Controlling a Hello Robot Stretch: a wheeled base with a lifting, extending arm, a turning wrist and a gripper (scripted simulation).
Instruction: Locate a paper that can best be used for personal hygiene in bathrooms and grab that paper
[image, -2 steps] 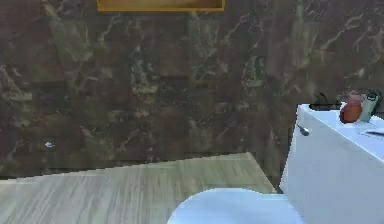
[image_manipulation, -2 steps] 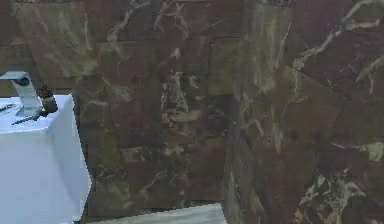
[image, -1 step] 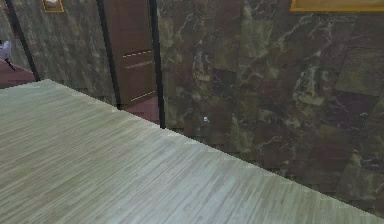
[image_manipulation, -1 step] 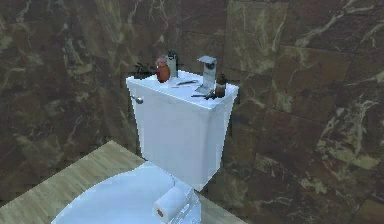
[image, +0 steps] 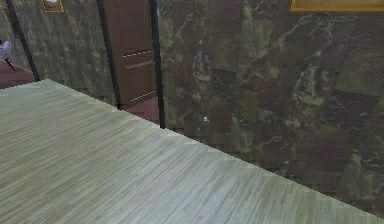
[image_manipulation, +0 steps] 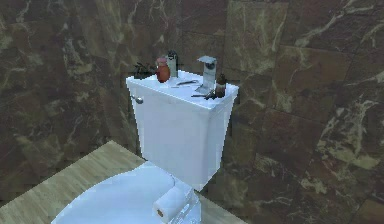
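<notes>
Wood-grain floor (image: 100, 160) covers the lower part of the forward view and runs up to a dark marble wall (image: 270, 90). A brown panelled door (image: 130, 50) sits in that wall. To the door's right, low on the marble, is a small white speck (image: 205, 120) too small to name. Gold-edged picture frames hang above, one left of the door (image: 52, 5) and one well to its right (image: 335, 5).

In the arm side view a white toilet tank (image_manipulation: 180, 130) stands against the marble. On the tank's lid are a reddish round thing (image_manipulation: 162, 72), a dark thing (image_manipulation: 172, 58) just behind it, and a grey thing (image_manipulation: 208, 70) nearer the lid's right end. Below the tank's front, on the white toilet seat (image_manipulation: 110, 205), a white roll of paper (image_manipulation: 172, 203) lies on its side. How the gripper's jaws stand cannot be told.
</notes>
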